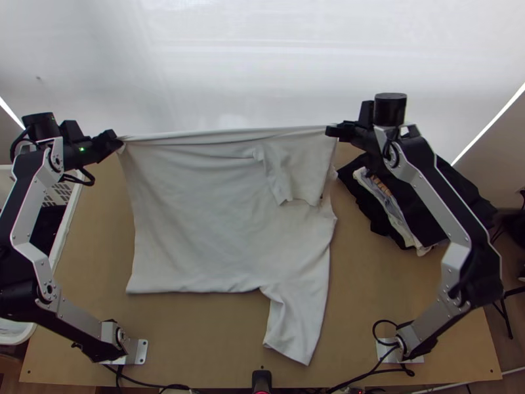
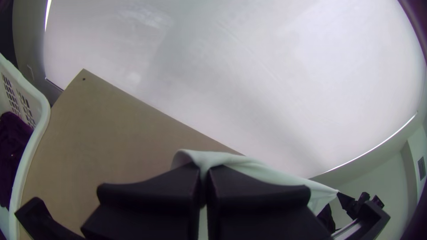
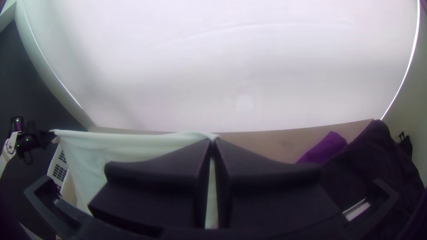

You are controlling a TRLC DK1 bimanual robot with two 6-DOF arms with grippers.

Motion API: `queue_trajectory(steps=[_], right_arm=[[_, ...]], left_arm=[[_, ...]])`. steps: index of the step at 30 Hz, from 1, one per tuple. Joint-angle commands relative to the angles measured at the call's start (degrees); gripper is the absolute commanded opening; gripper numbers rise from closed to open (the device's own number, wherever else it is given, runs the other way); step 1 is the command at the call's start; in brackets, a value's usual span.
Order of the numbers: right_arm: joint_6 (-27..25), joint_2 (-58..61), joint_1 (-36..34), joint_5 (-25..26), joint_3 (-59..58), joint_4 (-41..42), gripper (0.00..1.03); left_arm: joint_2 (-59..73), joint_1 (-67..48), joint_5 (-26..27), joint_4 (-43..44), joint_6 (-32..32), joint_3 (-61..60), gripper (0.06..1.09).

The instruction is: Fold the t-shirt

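Observation:
The light grey t-shirt (image 1: 210, 210) hangs by its far edge between both grippers, its lower part lying on the table with one sleeve pointing to the near edge. Another sleeve hangs folded over the front near the right gripper. My left gripper (image 1: 118, 142) is shut on the far left corner; in the left wrist view this gripper (image 2: 203, 171) pinches the cloth (image 2: 249, 165). At the far right corner my right gripper (image 1: 331, 131) is shut on the shirt, and in the right wrist view the gripper (image 3: 212, 144) has the fabric (image 3: 115, 146) stretched away from it.
A white basket (image 1: 65, 223) with dark cloth stands at the left, beneath the left arm. A pile of dark and white clothes (image 1: 400, 203) lies at the right under the right arm. Bare wooden table (image 1: 374, 289) shows between the shirt and the right arm's base.

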Motion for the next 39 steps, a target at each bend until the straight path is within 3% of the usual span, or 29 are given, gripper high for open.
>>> queue_trajectory(steps=[1, 19, 39], right_arm=[[-0.2, 7.8, 0.2, 0.5, 4.5, 2.2, 0.03], [-1.4, 19.7, -0.2, 0.6, 3.8, 12.4, 0.03], [-1.4, 22.9, 2.5, 1.0, -1.5, 15.5, 0.03]], left_arm=[[2.9, -1.0, -0.3, 1.8, -1.0, 2.0, 0.09], [20.8, -4.1, -6.2, 11.2, -0.3, 4.3, 0.09], [22.1, -5.9, -7.7, 11.5, 1.9, 2.3, 0.09]])
